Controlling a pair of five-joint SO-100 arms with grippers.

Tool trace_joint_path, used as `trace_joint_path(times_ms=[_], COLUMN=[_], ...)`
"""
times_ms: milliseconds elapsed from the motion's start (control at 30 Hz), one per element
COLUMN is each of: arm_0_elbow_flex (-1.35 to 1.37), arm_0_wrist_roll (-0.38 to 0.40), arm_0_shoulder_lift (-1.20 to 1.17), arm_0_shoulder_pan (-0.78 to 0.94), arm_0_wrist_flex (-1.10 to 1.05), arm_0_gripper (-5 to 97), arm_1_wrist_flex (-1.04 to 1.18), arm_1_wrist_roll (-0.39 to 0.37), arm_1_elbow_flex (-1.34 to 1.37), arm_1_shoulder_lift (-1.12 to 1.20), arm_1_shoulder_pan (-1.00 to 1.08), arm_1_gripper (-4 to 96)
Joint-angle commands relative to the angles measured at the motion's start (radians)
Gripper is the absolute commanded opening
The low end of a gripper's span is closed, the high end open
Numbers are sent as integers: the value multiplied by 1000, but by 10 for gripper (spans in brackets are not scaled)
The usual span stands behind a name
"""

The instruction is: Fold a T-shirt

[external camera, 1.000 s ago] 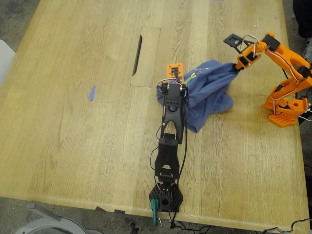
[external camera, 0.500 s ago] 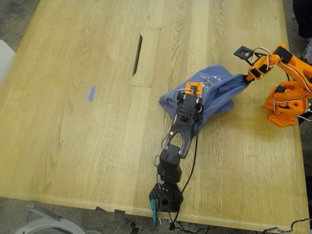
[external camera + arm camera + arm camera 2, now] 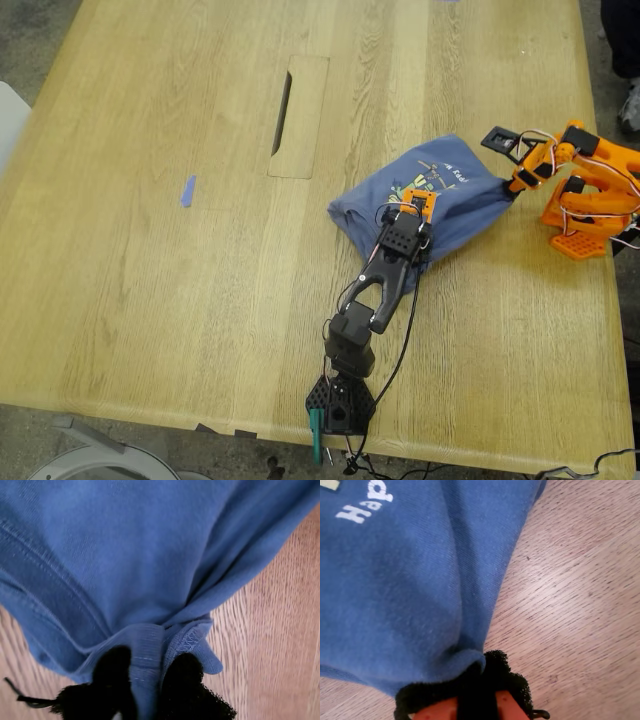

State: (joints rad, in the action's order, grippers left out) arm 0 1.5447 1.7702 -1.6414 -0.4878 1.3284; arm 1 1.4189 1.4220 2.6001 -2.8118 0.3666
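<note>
The wooden table point(image 3: 150, 260) filled the exterior view, with a slotted inset panel point(image 3: 297, 118) toward its far side and a small blue tape strip point(image 3: 187, 190) well apart, on that view's left. The T-shirt point(image 3: 430, 200) lay drawn out fairly smooth on the table between the two arms, its printed side showing. My first gripper point(image 3: 145, 680), on the black arm, was clamped on a hemmed edge; my second gripper point(image 3: 470, 690), on the orange arm, pinched a gathered bit of cloth. Only the second wrist view showed white lettering clearly; in the exterior view the chest print point(image 3: 432, 180) was too small to read.
</note>
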Motion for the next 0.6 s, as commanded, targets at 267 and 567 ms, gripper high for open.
trace_joint_path(times_ms=[267,567], arm_0_elbow_flex=[-5,14], arm_0_wrist_roll=[-5,-9], arm_0_shoulder_lift=[-11,-12], arm_0_shoulder_pan=[32,-5], arm_0_wrist_flex=[-92,-143], arm_0_gripper=[499,536], arm_1_wrist_flex=[-32,80], arm_1_wrist_roll=[-26,-31], arm_1_elbow_flex=[71,55], arm_1_shoulder_lift=[-126,-249], arm_1_shoulder_pan=[37,20], arm_1_gripper=[242,312])
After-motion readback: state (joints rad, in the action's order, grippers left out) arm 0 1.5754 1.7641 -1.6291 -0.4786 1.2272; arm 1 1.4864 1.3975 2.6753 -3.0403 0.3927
